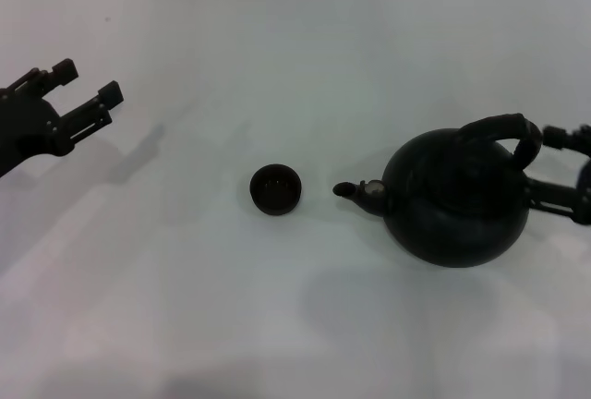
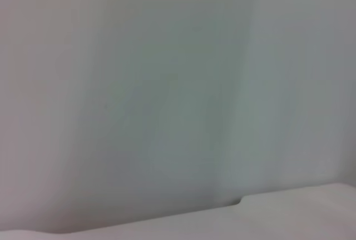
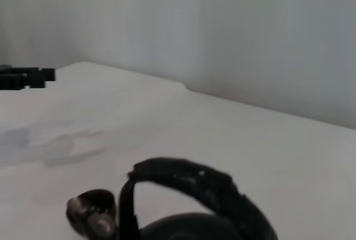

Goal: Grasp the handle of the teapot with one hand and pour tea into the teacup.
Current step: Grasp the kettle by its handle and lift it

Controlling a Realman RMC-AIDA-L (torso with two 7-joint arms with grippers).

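Teapot [image 1: 457, 205]: one unit, round and matte black, standing upright on the right part of the white table [image 1: 277, 325]. Its short spout [image 1: 355, 192] has a dark tip and points toward the robot's left, at the teacup. Handle [image 1: 503, 131]: one thick black arch over the pot's top; the right wrist view shows it close up [image 3: 194, 181].

Teacup [image 1: 275, 188]: one small dark cup without a handle, upright near the table's centre, left of the spout and apart from it. Bare table lies between spout and cup.

Right gripper [image 1: 565, 173]: at the right edge, directly behind the handle end of the pot, one finger above and one below. Contact with the handle cannot be determined; the fingers are apart.

Left gripper [image 1: 83, 94]: at the far left, above the table, fingers spread apart, holding nothing, well apart from the cup.

No readable markings or labels are visible.
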